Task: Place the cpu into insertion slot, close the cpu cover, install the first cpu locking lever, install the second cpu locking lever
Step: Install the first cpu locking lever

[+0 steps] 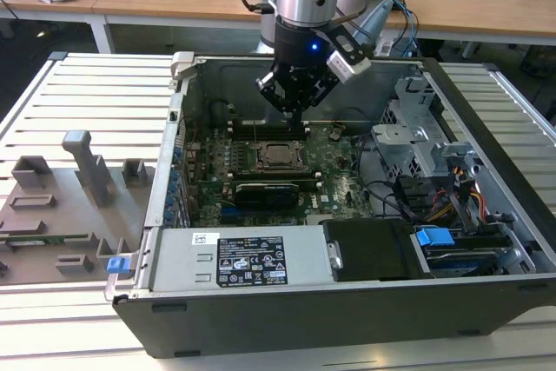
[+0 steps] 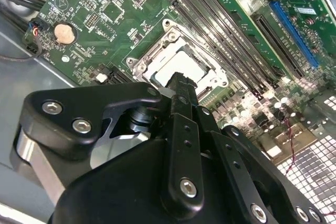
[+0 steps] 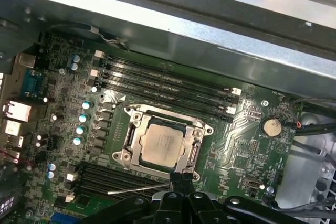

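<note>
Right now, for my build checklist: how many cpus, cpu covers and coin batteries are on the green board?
cpu: 1
cpu cover: 1
coin battery: 1
Total: 3

Closed gripper just above cpu cover [image 3: 163,119]; memory slots [image 3: 163,85] flank it; case wall [image 3: 210,40] near.

In the second wrist view the fingers [image 2: 181,85] hide part of the cpu [image 2: 186,64].
</note>
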Robot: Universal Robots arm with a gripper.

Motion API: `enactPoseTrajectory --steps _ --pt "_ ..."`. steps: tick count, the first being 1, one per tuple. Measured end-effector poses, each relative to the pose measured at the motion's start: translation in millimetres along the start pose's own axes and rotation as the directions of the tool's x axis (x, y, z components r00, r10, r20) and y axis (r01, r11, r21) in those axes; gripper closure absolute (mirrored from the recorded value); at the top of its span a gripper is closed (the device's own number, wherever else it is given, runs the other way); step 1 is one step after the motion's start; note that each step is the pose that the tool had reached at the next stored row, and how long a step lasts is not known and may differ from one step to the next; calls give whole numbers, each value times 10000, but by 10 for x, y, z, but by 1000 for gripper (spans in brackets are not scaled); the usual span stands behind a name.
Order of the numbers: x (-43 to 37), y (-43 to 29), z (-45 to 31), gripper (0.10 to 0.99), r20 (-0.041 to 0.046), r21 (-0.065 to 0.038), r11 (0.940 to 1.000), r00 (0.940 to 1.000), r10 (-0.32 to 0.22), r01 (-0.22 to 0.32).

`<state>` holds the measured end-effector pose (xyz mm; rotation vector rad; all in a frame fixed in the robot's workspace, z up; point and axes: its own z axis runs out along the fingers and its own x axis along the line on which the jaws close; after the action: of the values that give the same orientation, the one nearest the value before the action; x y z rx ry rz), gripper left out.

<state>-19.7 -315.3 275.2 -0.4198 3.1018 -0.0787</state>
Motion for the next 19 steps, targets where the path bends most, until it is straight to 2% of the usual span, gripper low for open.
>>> enactPoseTrajectory --steps 1,2,4,7,10,13,17,19 --pt "0 0 0 980 15 -58 10000 10000 1 -1" --pt "-1 0 1 980 47 -188 9998 10000 87 -86" --pt "-1 0 2 980 80 -342 9991 9997 239 -236" --pt "-1 1 7 980 62 -341 9976 9981 606 -604" --pt "-1 1 11 980 37 -297 9950 9954 959 -958" --pt "-1 1 14 980 4 -249 9892 9896 1442 -1441" --pt "0 1 19 980 -29 -232 9780 9782 2074 -2074" --pt "-1 1 21 980 -47 -223 9695 9698 2440 -2441"
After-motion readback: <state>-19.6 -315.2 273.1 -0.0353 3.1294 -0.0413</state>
